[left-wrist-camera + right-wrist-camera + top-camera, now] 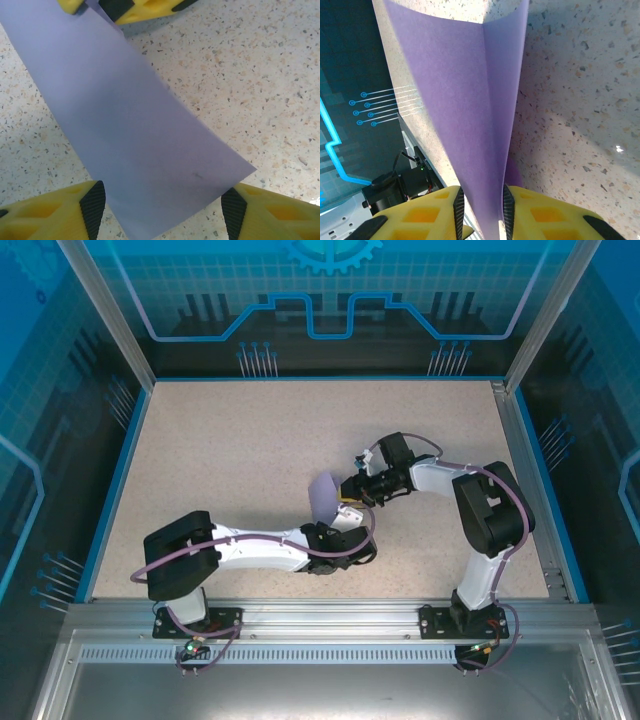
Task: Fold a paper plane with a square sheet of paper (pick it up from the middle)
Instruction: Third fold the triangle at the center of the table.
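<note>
The square sheet of paper (322, 498) is lavender, bent along a centre crease into a loose V, and stands up off the table. My right gripper (347, 488) is part open around one end of it. In the right wrist view the paper (470, 100) runs down between the gripper's (481, 212) black pads. My left gripper (330, 530) sits just in front of the sheet, open. In the left wrist view its gripper (162, 210) straddles the paper's (145, 135) lower corner, with both pads apart from it. The right gripper's yellow fingers (140, 7) show at the top.
The speckled beige table (220, 460) is bounded by a blue rim and aluminium frame posts (110, 315). Both arm bases are bolted to the near rail (330, 625). The right arm's elbow (490, 510) stands right of centre.
</note>
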Robot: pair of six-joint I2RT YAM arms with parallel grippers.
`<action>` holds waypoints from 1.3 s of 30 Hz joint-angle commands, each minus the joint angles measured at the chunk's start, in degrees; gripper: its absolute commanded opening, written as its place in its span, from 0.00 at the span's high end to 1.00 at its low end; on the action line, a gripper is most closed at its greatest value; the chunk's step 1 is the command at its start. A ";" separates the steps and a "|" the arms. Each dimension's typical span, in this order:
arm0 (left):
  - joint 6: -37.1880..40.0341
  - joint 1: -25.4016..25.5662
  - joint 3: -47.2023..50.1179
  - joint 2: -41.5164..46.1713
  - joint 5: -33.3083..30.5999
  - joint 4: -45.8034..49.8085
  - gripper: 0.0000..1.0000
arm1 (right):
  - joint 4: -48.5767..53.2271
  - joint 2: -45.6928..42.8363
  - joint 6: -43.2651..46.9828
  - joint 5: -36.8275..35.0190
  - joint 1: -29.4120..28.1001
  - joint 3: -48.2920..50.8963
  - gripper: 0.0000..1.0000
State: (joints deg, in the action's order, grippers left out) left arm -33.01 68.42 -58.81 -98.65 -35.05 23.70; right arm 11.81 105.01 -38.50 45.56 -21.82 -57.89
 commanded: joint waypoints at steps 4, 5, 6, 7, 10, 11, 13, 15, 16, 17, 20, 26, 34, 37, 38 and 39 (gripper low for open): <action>-0.73 -0.01 -1.03 -0.40 -3.45 1.07 0.43 | 3.40 1.26 2.25 0.93 0.25 -2.23 0.70; -0.64 -0.04 -1.13 -0.22 -3.31 1.08 0.45 | 3.54 1.38 2.34 0.78 0.29 -2.31 0.70; -0.40 0.03 -1.06 -0.12 -3.02 0.99 0.48 | 3.74 1.45 2.54 0.77 0.33 -2.39 0.70; -0.23 -0.04 -0.99 0.05 -2.83 0.91 0.51 | 3.83 1.53 2.55 0.72 0.42 -2.43 0.71; 0.10 0.02 -0.82 0.34 -2.30 0.80 0.60 | 3.86 1.67 2.64 0.39 0.72 -2.49 0.70; 0.21 -0.04 -0.63 0.47 -2.14 0.61 0.63 | 4.07 1.68 2.73 0.29 0.78 -2.62 0.70; 0.70 0.00 -0.27 0.79 -1.42 0.12 0.70 | 4.17 1.91 2.80 0.32 0.82 -2.75 0.70; 1.02 -0.09 0.05 1.11 -0.80 -0.40 0.75 | 4.61 2.19 3.08 0.30 0.82 -3.15 0.71; 1.14 -0.12 0.09 1.18 -0.66 -0.62 0.76 | 4.69 2.41 3.08 0.25 0.82 -3.28 0.71; 1.45 -0.06 0.18 1.34 -0.16 -0.92 0.78 | 4.69 2.60 3.05 0.32 0.82 -3.37 0.71; 2.35 -0.75 0.75 1.74 3.10 -2.50 0.85 | 5.17 2.78 3.17 -0.10 0.85 -3.70 0.70; 2.57 -4.67 6.04 5.60 15.45 -9.68 0.88 | 7.66 0.82 4.14 -3.54 1.95 -3.57 0.68; 1.07 -14.28 16.11 11.15 39.37 -23.79 0.88 | 11.63 -5.18 5.80 -9.46 4.91 -1.91 0.65; 0.25 -17.36 19.68 13.65 44.01 -27.06 0.86 | 10.76 -6.69 5.88 -8.15 4.77 -1.13 0.65; 0.00 -18.33 20.56 13.98 45.85 -28.04 0.85 | 10.41 -6.94 5.93 -7.61 4.53 -1.02 0.66; -0.16 -19.49 21.28 14.15 48.42 -28.95 0.85 | 10.11 -6.94 5.98 -7.00 4.19 -1.06 0.68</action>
State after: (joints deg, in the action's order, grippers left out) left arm -31.77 50.94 -39.31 -86.35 3.14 0.51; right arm 20.97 99.29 -33.58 37.58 -17.37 -59.94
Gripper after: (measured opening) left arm 0.150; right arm 0.327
